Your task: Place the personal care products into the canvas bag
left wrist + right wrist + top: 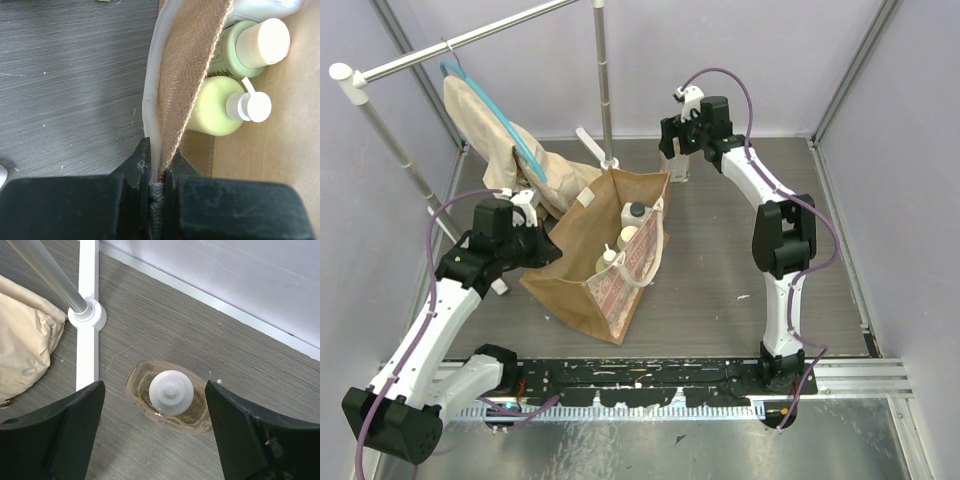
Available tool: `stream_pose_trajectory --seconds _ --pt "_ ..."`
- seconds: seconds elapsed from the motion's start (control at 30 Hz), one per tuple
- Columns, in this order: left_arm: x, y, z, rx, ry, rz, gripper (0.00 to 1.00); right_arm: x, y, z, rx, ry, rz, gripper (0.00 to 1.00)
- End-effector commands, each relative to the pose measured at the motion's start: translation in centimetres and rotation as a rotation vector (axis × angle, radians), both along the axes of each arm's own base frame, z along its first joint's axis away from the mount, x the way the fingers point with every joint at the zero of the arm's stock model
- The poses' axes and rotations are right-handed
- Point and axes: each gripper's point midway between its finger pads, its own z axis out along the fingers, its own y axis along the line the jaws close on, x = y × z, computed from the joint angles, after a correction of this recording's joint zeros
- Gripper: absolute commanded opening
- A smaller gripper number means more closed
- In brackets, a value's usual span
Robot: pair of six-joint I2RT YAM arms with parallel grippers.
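Note:
The tan canvas bag (605, 270) stands open at the table's middle. Inside it are the tall white bottle with a black cap (636, 213) and two yellow-green bottles with white caps (220, 107) (240, 50). My left gripper (159, 167) is shut on the bag's rim and cream strap (155, 100), at the bag's left side (555, 250). The squat clear amber bottle (171, 392) stands upright on the table near the back wall. My right gripper (155, 386) is open above it, one finger on each side, not touching; in the top view the gripper (677, 160) mostly hides the bottle.
A beige garment (500, 130) on a blue hanger hangs from a metal rack behind the bag. The rack's pole (50, 275) and white base bar (87, 350) stand just left of the amber bottle. The back wall (225, 270) is close behind it.

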Motion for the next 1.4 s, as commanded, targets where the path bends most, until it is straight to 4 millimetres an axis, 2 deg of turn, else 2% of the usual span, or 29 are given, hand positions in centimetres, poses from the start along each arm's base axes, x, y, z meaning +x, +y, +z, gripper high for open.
stream_pose_trajectory --seconds 0.0,0.37,0.57,0.77,0.93,1.0,1.07,1.2,1.37 --pt "0.1 -0.2 0.4 0.0 -0.013 -0.018 0.0 0.3 0.4 3.6 0.032 -0.085 -0.002 0.84" --pt "0.0 -0.3 0.2 -0.004 -0.007 -0.019 0.0 0.0 -0.4 3.5 -0.025 -0.087 -0.024 0.66" --pt "-0.2 -0.3 0.4 -0.013 -0.011 -0.019 0.0 -0.1 -0.8 3.9 -0.043 -0.103 -0.039 0.37" --pt "-0.2 -0.3 0.8 -0.02 -0.018 -0.016 0.0 0.0 -0.7 4.0 -0.035 -0.112 -0.043 0.3" --pt "-0.2 -0.3 0.7 -0.018 -0.016 -0.017 0.0 -0.1 -0.8 4.7 -0.033 -0.121 -0.057 0.11" --pt "-0.2 -0.4 0.7 -0.021 -0.014 -0.02 0.0 -0.3 -0.9 5.5 -0.029 -0.128 -0.07 0.01" --pt "-0.3 -0.4 0.7 -0.023 -0.013 -0.021 0.0 -0.8 -1.2 6.6 -0.024 -0.117 -0.084 0.01" --pt "-0.3 -0.5 0.8 -0.026 -0.016 -0.023 0.0 -2.8 -1.6 10.8 0.027 -0.129 -0.105 0.01" --pt "-0.3 -0.5 0.8 -0.026 -0.015 -0.028 0.0 -6.1 -1.6 16.7 0.088 -0.196 -0.098 0.01"
